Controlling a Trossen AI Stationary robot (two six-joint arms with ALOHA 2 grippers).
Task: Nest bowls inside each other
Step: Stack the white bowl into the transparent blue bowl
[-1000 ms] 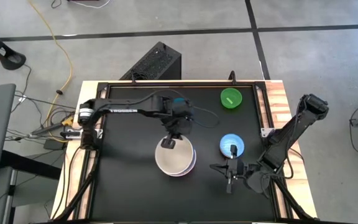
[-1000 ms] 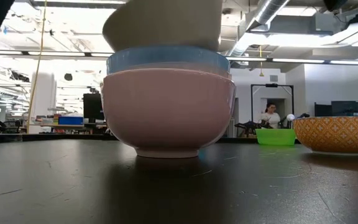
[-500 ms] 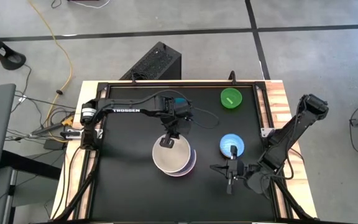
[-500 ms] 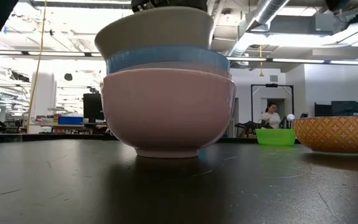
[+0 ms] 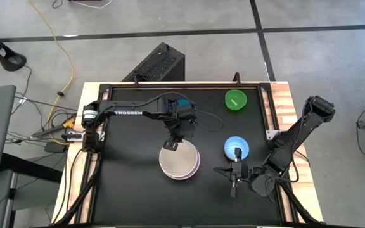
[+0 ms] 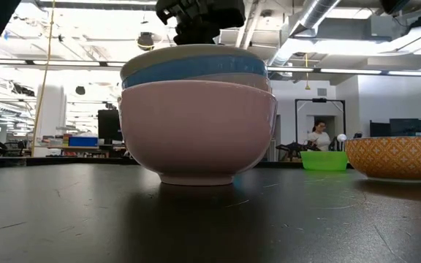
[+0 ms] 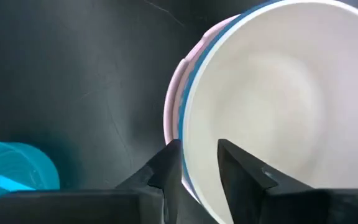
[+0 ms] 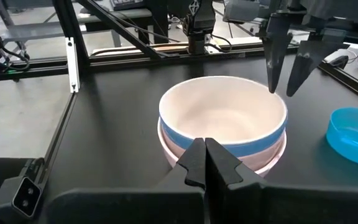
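Centre of table (image 5: 125,190): stacked bowls (image 5: 180,162) block passage, left gripper (image 5: 171,145) directly over their far rim, fingers parted astride it. Right side: small light blue bowl (image 5: 236,147) and right gripper (image 5: 234,183) close together, narrow gap. Green bowl (image 5: 236,100) occupies far right corner. Left half and near edge of table lie open.

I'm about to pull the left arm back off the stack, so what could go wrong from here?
1. The left pincer is open with its fingers astride the white bowl's rim; a sideways retreat could snag it. Lifting straight up looks safer.
2. In the low view the white bowl sits slightly tilted in the blue bowl, which is nested in the pink bowl, so it may not be fully seated.
3. The small teal bowl sits close by; a swing could knock it.
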